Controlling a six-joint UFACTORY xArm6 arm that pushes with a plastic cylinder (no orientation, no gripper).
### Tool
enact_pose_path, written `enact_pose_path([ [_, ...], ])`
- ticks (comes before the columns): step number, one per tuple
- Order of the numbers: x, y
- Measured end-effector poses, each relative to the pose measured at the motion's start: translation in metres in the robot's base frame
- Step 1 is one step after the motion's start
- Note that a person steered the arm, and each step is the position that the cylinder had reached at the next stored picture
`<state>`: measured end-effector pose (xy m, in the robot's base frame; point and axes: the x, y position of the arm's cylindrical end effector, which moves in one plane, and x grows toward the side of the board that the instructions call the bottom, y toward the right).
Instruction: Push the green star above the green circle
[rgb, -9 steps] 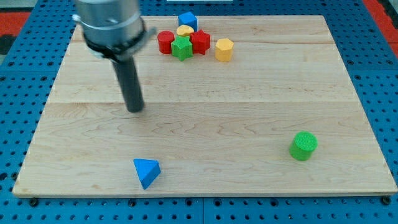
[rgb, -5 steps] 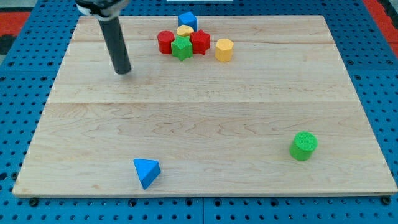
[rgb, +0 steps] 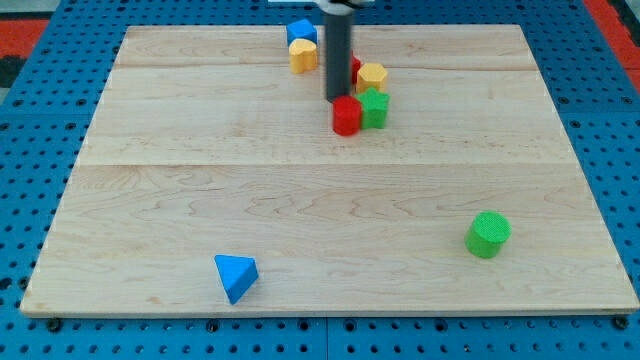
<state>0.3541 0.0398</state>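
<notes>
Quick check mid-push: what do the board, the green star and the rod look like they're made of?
Board: pale wood, judging by the visible grain and plank seams, with a smooth matte finish. Green star: probably painted wood or plastic, since the colour is solid, even and matte; I cannot tell which. Rod: dark and smooth, likely metal or hard plastic; my tip sits just behind the red block.

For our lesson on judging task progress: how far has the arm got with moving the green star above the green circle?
Done: my tip has reached the cluster and stands just behind the red block, with the green star block right beside it. In hand: nudging the star out of the group. Left: most of the way, since the green circle block sits far off toward the view's bottom right.
</notes>
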Motion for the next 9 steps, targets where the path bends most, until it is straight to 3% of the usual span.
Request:
enact_pose_path([
  [1,0.023,0.050],
  [2,0.022,0.051],
  [3,0.029,0.124],
  [4,0.032,0.148],
  [6,0.014,0.188],
  [7,0.077,0.196],
  [8,0.099,0.179],
  [9,0.076,0.178],
])
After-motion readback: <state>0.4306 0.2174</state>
